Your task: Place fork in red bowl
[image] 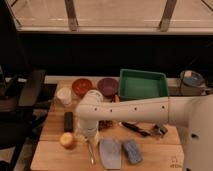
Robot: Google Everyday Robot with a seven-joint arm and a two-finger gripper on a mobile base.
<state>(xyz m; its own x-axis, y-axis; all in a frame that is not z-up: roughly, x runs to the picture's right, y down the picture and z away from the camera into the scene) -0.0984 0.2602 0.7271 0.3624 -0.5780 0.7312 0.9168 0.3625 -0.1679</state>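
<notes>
Slim silvery fork (92,154) lies seemingly beneath the gripper (89,135); glossy red bowl (81,86) upright behind.

Gripper (90,137) low over fork (91,154), wooden table (51,127), red bowl (81,86) behind

Pale jaws over silvery fork (91,153)
</notes>
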